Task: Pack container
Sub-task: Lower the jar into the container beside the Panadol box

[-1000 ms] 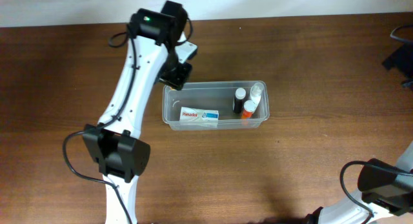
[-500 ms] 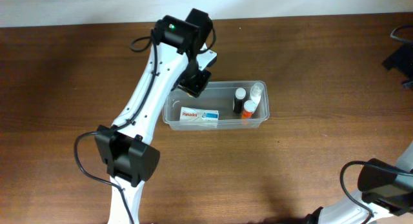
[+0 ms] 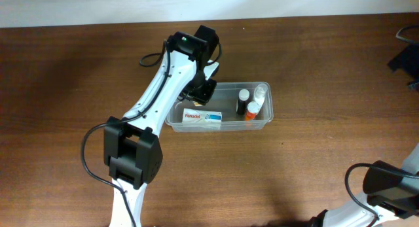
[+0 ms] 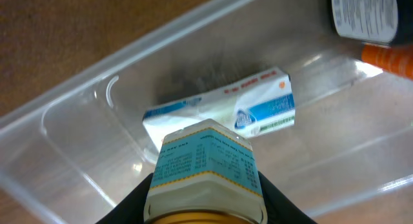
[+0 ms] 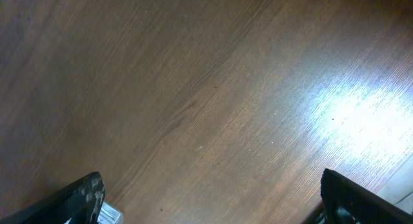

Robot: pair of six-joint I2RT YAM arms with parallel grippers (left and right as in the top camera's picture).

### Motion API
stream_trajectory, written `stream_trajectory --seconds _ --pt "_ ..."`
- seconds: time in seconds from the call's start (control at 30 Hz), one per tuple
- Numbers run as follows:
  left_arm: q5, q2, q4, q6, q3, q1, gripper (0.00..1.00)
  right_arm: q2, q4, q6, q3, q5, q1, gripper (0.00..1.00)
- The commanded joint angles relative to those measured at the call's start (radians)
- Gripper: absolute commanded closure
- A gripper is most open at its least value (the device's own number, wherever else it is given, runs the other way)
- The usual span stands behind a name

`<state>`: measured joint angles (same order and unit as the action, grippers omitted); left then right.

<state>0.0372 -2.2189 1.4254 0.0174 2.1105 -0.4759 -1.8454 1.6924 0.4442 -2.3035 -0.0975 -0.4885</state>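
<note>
The clear plastic container sits at the table's middle. In it lie a white and blue box at the left and three small bottles at the right. My left gripper hangs over the container's left end, shut on a bottle with a light blue label and gold cap. In the left wrist view this bottle is above the white box inside the container. My right gripper is open and empty over bare wood; its fingers show at the far right edge in the overhead view.
A dark bottle and an orange one stand at the container's right end. The brown wooden table spreads all round. My right gripper shows at the far right edge.
My left arm has swung right and back, carrying the bottle from beyond the container's left corner to over its left end. The right arm has not moved.
</note>
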Motion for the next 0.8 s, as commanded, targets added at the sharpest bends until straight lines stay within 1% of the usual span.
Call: stream_trajectory --seconds 0.0,0.27,0.37,0.77 --pt "0.008 0.001 -0.037 0.037 -0.029 -0.001 0.74 0.008 0.006 -0.002 0.002 -0.012 -0.003 0.02" --pt "0.008 -0.002 -0.119 0.056 -0.066 -0.001 0.74 0.008 0.006 -0.002 0.002 -0.012 -0.003 0.02" --pt "0.008 -0.01 -0.132 0.073 -0.066 -0.001 0.74 0.008 0.006 -0.002 0.002 -0.012 -0.003 0.02" --pt "0.007 -0.089 -0.141 0.068 -0.066 -0.006 0.75 0.008 0.006 -0.002 0.002 -0.012 -0.003 0.02"
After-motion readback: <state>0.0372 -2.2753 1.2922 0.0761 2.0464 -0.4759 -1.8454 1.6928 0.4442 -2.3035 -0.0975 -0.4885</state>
